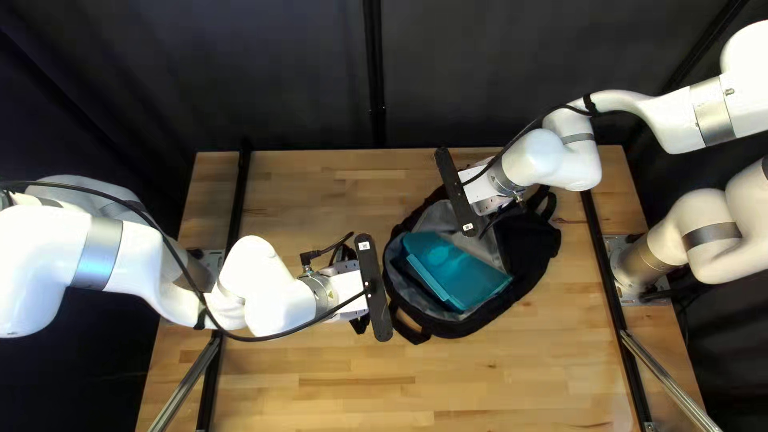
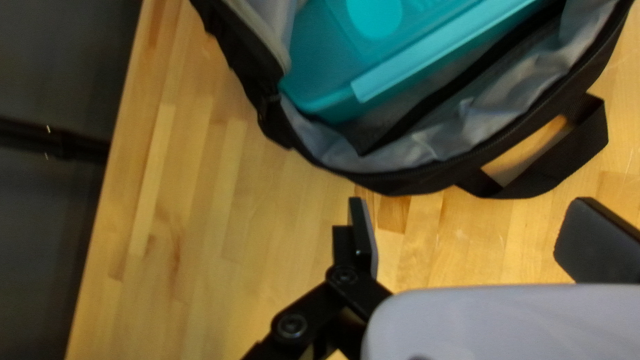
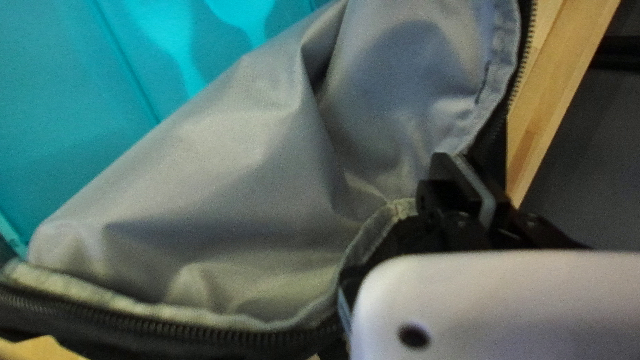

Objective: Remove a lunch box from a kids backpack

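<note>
Fingers of the right gripper point(image 3: 459, 170) pinch the backpack point(image 1: 541, 240), seemingly steadying it; the left gripper's point(image 2: 470, 212) stand wide. Next, these should grasp the lunch box point(image 1: 462, 270) inside, right of the top left view's centre.

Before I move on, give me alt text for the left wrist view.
A teal lunch box lies inside an open black backpack with a gray lining, on a wooden table. The left gripper, fingers spread apart, points toward the bag's near edge.
</note>
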### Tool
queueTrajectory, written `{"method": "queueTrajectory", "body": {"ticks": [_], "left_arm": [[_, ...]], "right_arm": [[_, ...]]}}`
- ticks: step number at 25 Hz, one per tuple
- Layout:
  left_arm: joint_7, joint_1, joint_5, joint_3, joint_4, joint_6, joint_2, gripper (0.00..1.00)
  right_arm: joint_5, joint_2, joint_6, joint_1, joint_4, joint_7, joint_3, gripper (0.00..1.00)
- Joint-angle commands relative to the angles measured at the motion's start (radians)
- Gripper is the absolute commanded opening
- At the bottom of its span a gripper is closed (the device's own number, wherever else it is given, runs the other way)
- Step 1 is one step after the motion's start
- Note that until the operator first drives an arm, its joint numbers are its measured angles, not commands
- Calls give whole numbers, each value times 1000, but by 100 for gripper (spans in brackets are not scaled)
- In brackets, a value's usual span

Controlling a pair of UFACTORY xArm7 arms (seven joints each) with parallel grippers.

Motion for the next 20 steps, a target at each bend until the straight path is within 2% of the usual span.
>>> {"method": "queueTrajectory", "body": {"ticks": [1, 2, 3, 5, 6, 7, 10, 12, 18, 20], "left_arm": [[-94, 214, 181, -153, -40, -183, -69, 100], [-128, 317, 236, -224, -33, -249, -90, 100], [-148, 396, 270, -280, -18, -284, -98, 100], [-211, 652, 400, -464, 66, -339, -89, 100], [-174, 698, 373, -502, 79, -347, -93, 100], [-98, 792, 326, -583, 115, -345, -89, 100], [-28, 899, 332, -685, 176, -279, -37, 100], [12, 935, 324, -727, 197, -239, -14, 100], [56, 952, 301, -782, 228, -181, 4, 100], [67, 974, 294, -807, 240, -180, -1, 100]], "right_arm": [[0, 0, 0, 0, 0, 0, 0, 0], [0, 0, 0, 0, 0, 0, 0, 0], [0, 0, 0, 0, 0, 0, 0, 0], [0, 0, 0, 0, 0, 0, 0, 0], [0, 0, 0, 0, 0, 0, 0, 0], [0, 0, 0, 0, 0, 0, 0, 0], [0, 0, 0, 0, 0, 0, 0, 0], [0, 0, 0, 0, 0, 0, 0, 0], [0, 0, 0, 0, 0, 0, 0, 0], [0, 0, 0, 0, 0, 0, 0, 0]]}}
